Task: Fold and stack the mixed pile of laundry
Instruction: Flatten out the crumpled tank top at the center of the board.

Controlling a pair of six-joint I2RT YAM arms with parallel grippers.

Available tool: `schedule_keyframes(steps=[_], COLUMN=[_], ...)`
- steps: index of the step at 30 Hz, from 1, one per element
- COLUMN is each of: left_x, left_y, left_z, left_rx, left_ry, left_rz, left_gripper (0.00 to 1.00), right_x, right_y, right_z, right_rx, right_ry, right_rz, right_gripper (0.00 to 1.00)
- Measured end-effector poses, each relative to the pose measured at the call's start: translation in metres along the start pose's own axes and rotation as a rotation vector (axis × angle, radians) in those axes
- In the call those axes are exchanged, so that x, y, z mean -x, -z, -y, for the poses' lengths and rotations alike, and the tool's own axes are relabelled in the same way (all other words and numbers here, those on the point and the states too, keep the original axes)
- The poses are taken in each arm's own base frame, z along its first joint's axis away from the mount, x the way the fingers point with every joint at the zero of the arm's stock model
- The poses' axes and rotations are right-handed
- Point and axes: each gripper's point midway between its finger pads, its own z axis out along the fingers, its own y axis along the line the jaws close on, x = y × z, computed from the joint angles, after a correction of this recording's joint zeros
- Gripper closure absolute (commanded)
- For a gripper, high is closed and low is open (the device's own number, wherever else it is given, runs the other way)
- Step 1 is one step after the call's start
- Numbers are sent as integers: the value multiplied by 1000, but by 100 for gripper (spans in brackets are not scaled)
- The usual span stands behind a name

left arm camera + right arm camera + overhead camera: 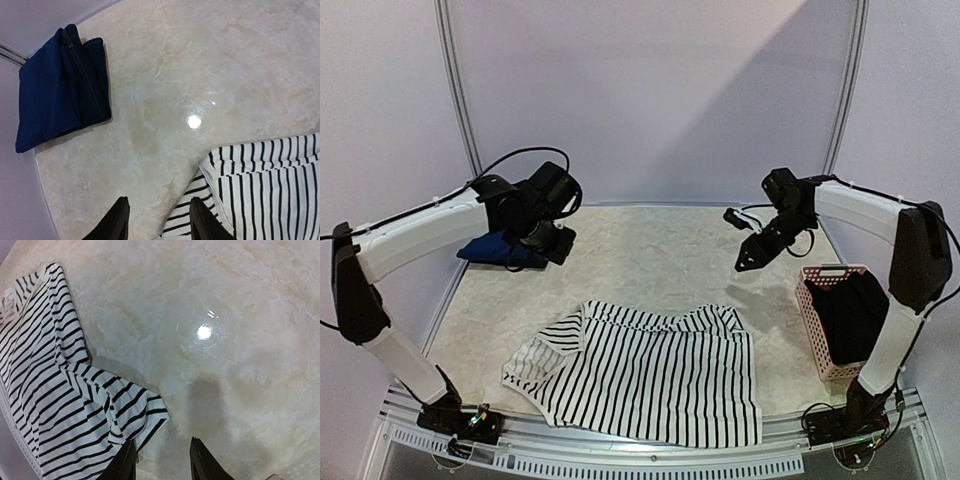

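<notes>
While both arms hover above the table (650, 250), the left gripper (160, 220) and right gripper (162, 460) sit partly open, gripping nothing. The striped tank top (650, 375) is spread by the front edge, with the navy piece (485, 248) folded far left.

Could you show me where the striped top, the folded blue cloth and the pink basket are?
striped tank top (650, 385): overhead view, middle of its body.
navy piece (55, 95): left wrist view, its flat folded face.
pink basket (814, 330): overhead view, its slotted side wall.
</notes>
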Motion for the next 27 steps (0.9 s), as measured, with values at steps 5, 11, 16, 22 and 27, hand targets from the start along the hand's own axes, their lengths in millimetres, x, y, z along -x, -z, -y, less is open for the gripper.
schedule_keyframes(steps=[5,11,16,22,27], left_x=[-33,-66,-73,-74,-77], left_y=[15,12,14,15,16], left_z=[12,19,21,29,34], left_rx=[-112,-160,-178,-198,-206], left_ry=[17,31,50,50,35], left_rz=[5,-47,-52,-49,-50], left_gripper=[58,58,58,58,58], right_x=[-24,-57,-67,-78,-86], right_y=[5,-29,-47,-65,-74], right_z=[-28,-41,-48,-38,-36], right_rx=[15,45,19,-14,-3], right_ry=[155,245,298,284,266], right_rz=[-25,-153,-226,-297,-330], right_gripper=[59,57,57,59,67])
